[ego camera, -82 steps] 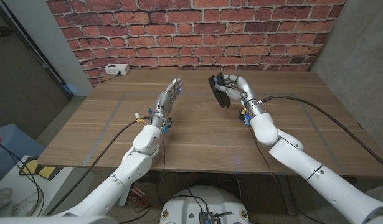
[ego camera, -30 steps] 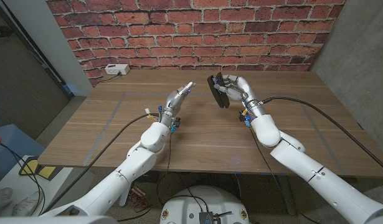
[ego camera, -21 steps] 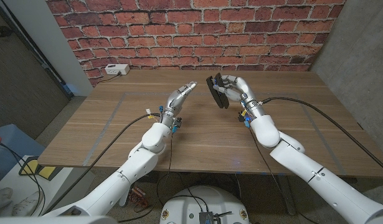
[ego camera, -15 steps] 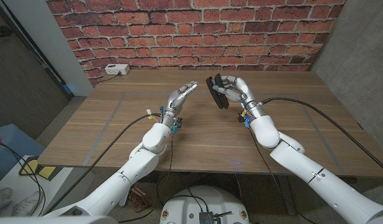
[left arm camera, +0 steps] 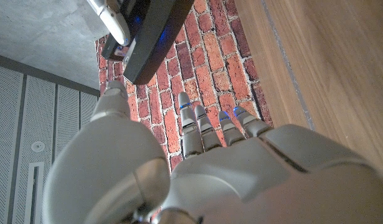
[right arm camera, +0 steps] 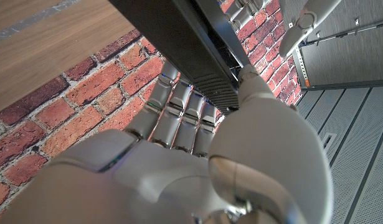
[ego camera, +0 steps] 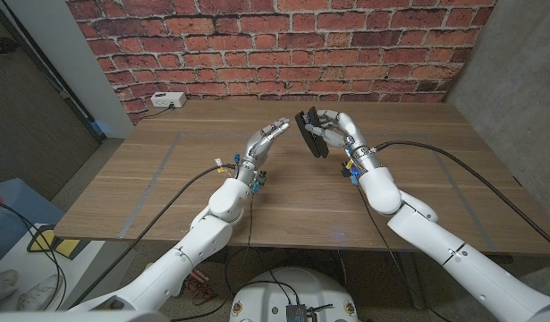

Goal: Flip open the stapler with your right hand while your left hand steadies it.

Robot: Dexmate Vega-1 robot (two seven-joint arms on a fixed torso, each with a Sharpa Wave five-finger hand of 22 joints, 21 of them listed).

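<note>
My right hand (ego camera: pixel 339 131) grips a black stapler (ego camera: pixel 308 132) and holds it above the far middle of the wooden table (ego camera: pixel 283 192), tilted on its long side. In the right wrist view the stapler (right arm camera: pixel 185 43) runs across my right hand's fingers (right arm camera: pixel 179 112), its thumb on the body. My left hand (ego camera: pixel 267 139) is raised just left of the stapler with its fingers spread toward it, a small gap between them. In the left wrist view the stapler (left arm camera: pixel 147 34) hangs beyond my left hand's fingers (left arm camera: pixel 197 124), apart from them.
A white box (ego camera: pixel 168 100) with a cable sits at the table's far left corner. A red brick wall (ego camera: pixel 283 45) stands behind the table. Black cables (ego camera: pixel 453 161) trail from both arms across the near half of the table.
My left hand has swung right toward the stapler, closing most of the gap. My right hand has kept hold of the stapler and shifted it slightly left.
</note>
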